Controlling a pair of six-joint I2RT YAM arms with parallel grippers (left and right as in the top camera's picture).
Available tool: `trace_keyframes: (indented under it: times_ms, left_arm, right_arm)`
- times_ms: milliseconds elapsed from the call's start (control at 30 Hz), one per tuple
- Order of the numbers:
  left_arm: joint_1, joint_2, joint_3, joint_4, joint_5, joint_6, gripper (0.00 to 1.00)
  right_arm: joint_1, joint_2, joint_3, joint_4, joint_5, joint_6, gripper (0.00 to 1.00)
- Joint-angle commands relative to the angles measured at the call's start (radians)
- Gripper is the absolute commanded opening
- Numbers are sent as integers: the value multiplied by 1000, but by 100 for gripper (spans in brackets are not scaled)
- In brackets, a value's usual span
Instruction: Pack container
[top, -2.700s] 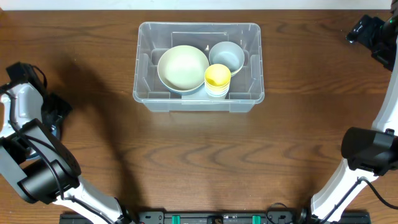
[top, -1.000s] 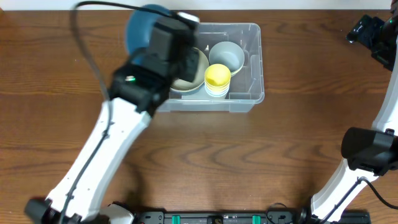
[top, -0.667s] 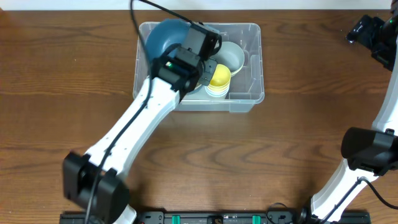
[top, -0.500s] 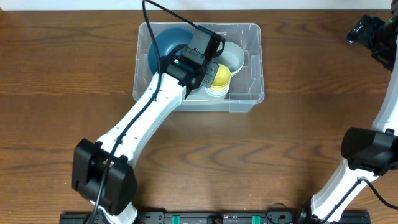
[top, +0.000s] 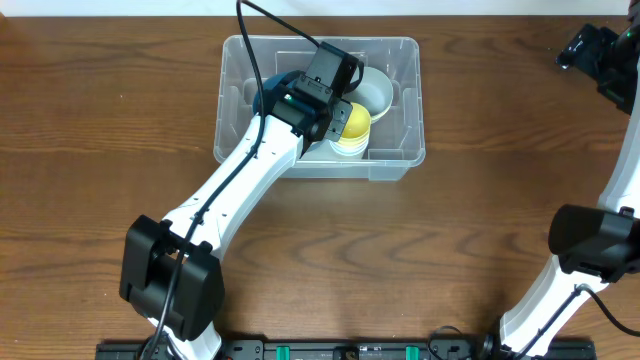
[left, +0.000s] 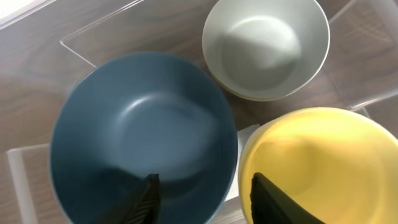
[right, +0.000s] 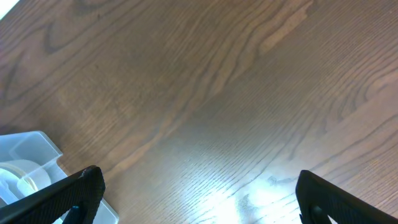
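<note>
The clear plastic container (top: 398, 160) stands at the table's far middle. In it are a blue bowl (top: 269, 92), a pale grey bowl (top: 378, 92) and a stack of yellow cups (top: 352, 124). My left gripper (top: 318, 96) is above the container. In the left wrist view the gripper (left: 205, 200) is open astride the near rim of the blue bowl (left: 143, 130), one finger above it and the other over the yellow cup (left: 317, 168). The grey bowl (left: 264, 46) lies beyond. My right gripper (top: 600, 55) is open and empty at the far right (right: 199, 202).
The container's clear wall (left: 367, 62) shows on the right in the left wrist view. Its corner (right: 25, 155) shows at the lower left of the right wrist view, with bare wooden table (right: 217, 93) beyond.
My left arm swung in from the left with the blue bowl and lowered it into the container's left side, over the cream bowl, which is now hidden. The right arm has not moved.
</note>
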Motion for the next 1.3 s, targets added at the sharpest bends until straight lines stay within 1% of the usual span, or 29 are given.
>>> trace_keyframes:
  times_ms: [0,167,300,400,533,633,867,967,1100,1267]
  left_arm:
    - [16,0,11,3,-13,3,50]
    - [66,-21,11,-4,-13,-3,56]
    - [130,-100,11,-27,-13,-65,61]
    - [179,-197,11,-60,-13,-90,71]
    - [225,-361,11,-101,-13,-92,91]
    - [241,-488,11,-117,-13,-92,99]
    - [240,-791,11,-206,-13,-92,98]
    - [240,-904,11,-216,-13,-92,98]
    - [240,-1028,11,-216,-13,-92,98]
    - [240,-1141,11,-238,-13,-91,98]
  right_arm:
    - [-6,-1,5,-1,7,-1,99]
    - [-6,-1,5,-1,7,-1,99]
    - [-5,-1,5,-1,7,-1,99]
    - [-5,-1,5,-1,7,-1,99]
    - [-5,-1,5,-1,7,-1,99]
    - [-5,-1,5,-1,7,-1,99]
    - [-5,-1,5,-1,7,-1,99]
    - [-5,-1,5,-1,8,-1,99]
    - [-5,-1,5,-1,7,-1,99]
    - [-5,-1,5,-1,7,-1,99]
